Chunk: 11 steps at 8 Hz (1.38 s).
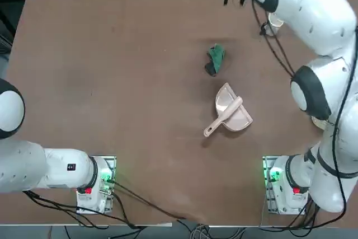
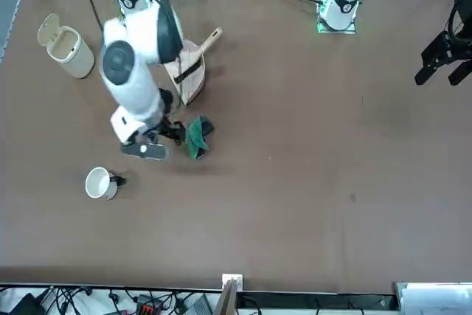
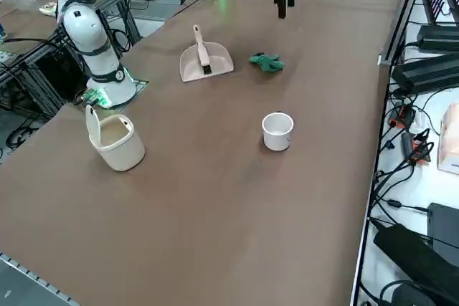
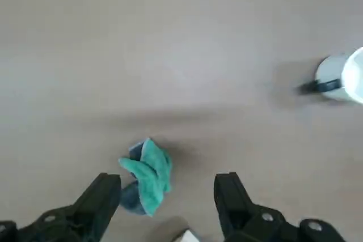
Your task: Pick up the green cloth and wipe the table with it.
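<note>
Step in hand: approach to the pick. The green cloth lies crumpled on the table, untouched, so neither the lift nor the wiping has begun.

Positions, referenced to the green cloth:
- The pink dustpan lies near the cloth, on the side toward the robot's bases.
- The white cup stands apart from the cloth, toward the robot's right edge of the table.
- A lidded bin stands well apart, nearer than the dustpan as seen from the right side.
- The right gripper hangs above the table, raised clear of the cloth. In the wrist view the cloth sits close to one of the fingers, not centred in the gap.

Jaw state: the jaws stand spread apart and hold nothing.

Next move, as judged here: shift the gripper sideways until the cloth lies midway between the fingers, then descend until the fingertips reach the tabletop beside the fabric, and close. The soft fabric is likely to bunch, so a low grasp is advisable.
</note>
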Each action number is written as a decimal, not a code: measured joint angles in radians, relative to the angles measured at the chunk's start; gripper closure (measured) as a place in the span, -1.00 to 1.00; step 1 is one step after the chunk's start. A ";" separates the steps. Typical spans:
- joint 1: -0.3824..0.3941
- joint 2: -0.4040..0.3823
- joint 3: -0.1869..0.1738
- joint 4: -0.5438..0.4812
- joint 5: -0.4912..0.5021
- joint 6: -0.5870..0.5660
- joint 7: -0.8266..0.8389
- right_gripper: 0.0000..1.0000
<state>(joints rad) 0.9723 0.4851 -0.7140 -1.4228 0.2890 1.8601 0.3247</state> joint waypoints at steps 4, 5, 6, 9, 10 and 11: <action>-0.048 -0.072 -0.035 0.008 0.000 -0.036 -0.090 -1.00; -0.089 -0.103 -0.019 0.009 0.000 -0.060 -0.135 -1.00; -0.158 -0.143 0.020 0.010 -0.002 -0.098 -0.180 -1.00; -0.386 -0.252 0.216 0.010 -0.110 -0.171 -0.241 -1.00; -0.447 -0.275 0.277 0.007 -0.129 -0.184 -0.242 -1.00; -0.504 -0.294 0.327 -0.001 -0.136 -0.191 -0.242 -1.00</action>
<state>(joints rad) 0.4682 0.1908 -0.3870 -1.4239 0.1533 1.6687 0.0829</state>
